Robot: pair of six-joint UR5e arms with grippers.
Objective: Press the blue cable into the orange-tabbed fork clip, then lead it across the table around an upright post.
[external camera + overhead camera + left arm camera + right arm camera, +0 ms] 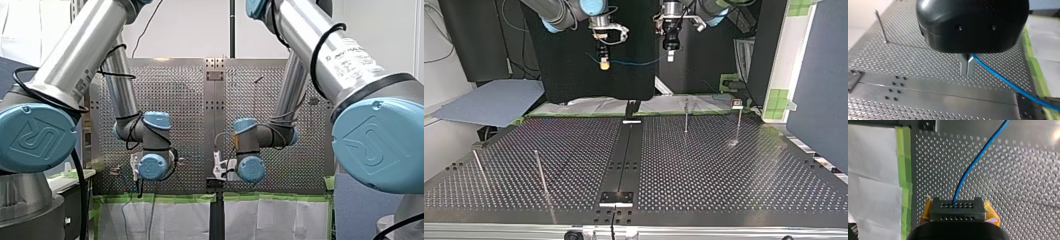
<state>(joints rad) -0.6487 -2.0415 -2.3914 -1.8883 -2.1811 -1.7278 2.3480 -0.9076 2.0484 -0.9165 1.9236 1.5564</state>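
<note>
While both of my grippers hang high over the far edge of the perforated table (724, 175), nothing is routed and, as I judge it, the pressing step has not begun. My right gripper (958, 208) has its yellow pads clamped on the blue cable (972, 165), which runs out from between them. My left gripper (966, 67) has its metal fingers drawn together on the same cable, which trails off to one side. From the top view the cable spans the short gap between the two, well above the board and slightly slack.

Down on the table stand several upright posts (686, 116), two near the far edge and two near the front. A small pale fitting (737, 104) sits by the far post at that view's right. I cannot tell whether it is the orange-tabbed fork clip, since no orange shows.

To press well, I should first draw the span taut, bring both grips down level, straddle the fork with one grip on each side, and push straight down without loosening either
</note>
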